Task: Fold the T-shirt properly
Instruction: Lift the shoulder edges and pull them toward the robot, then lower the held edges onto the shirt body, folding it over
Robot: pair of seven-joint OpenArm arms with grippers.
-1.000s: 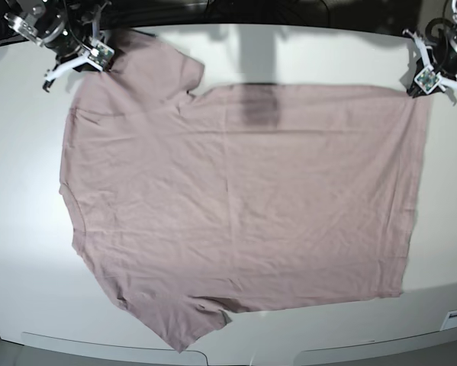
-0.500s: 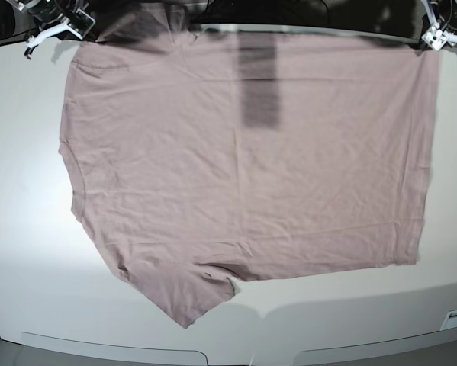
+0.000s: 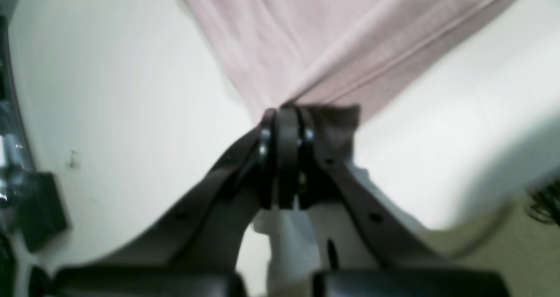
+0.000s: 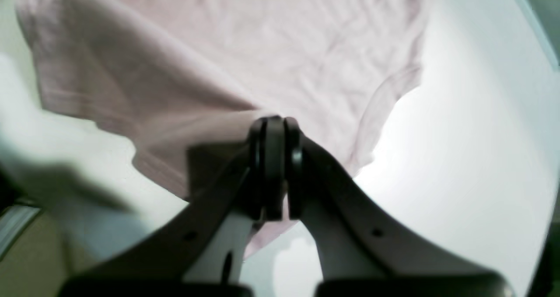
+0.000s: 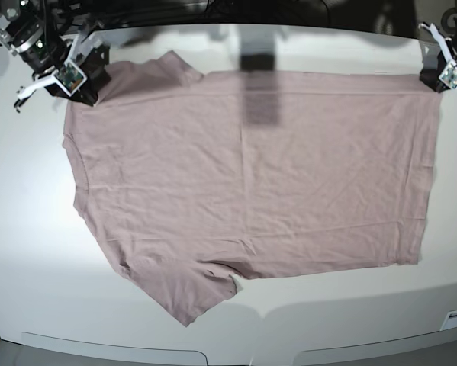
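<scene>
**T-shirt spread flat, both far corners pinched**

The T-shirt [image 5: 251,175] lies spread on the white counter [image 5: 22,229], collar toward the right gripper [image 5: 68,76] and hem toward the left gripper [image 5: 445,75]. The right gripper has its fingers [image 4: 273,165] pressed together on cloth at the shoulder beside the far sleeve. The left gripper has its fingers [image 3: 284,157] closed on the far hem corner. Relative to the T-shirt, both arms sit at its far edge, and the near sleeve points toward the near counter edge. Probable risk: each pinch takes only a little cloth, so a fast or uneven pull may slip a corner free. Unequal travel between the arms would likely skew the fold line and bunch the far sleeve under the body.
</scene>
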